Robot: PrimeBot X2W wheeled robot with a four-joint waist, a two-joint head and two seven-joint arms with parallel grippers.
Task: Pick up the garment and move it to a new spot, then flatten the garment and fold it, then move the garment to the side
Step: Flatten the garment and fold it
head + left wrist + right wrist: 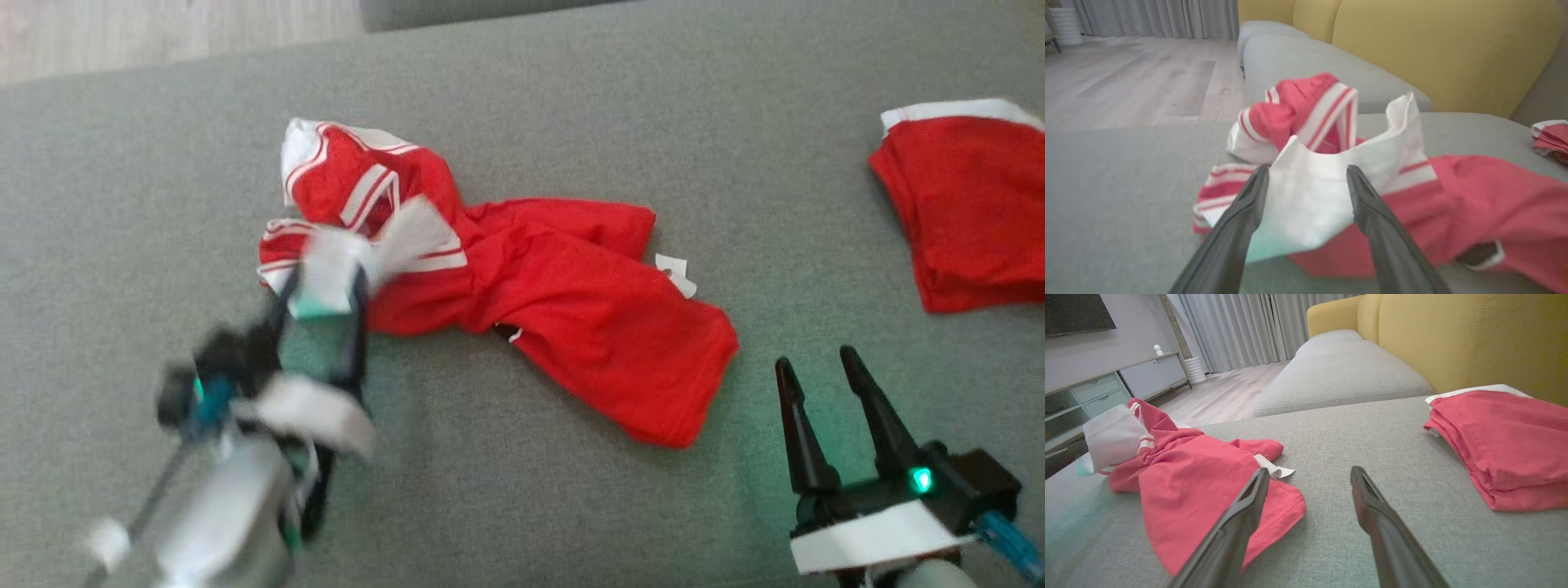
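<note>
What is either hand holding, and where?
Nothing. Left hand stands open around the white cuff of the crumpled red-and-white fabric garment; right hand open, apart.

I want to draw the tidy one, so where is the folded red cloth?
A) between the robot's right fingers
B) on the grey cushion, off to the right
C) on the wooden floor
B: the folded red cloth lies on the grey cushion, far right in the head view, apart from the crumpled garment.

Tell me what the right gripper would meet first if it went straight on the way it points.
Probably the bare grey sofa cushion: the right gripper points between the crumpled garment and the folded red pile, touching neither.
</note>
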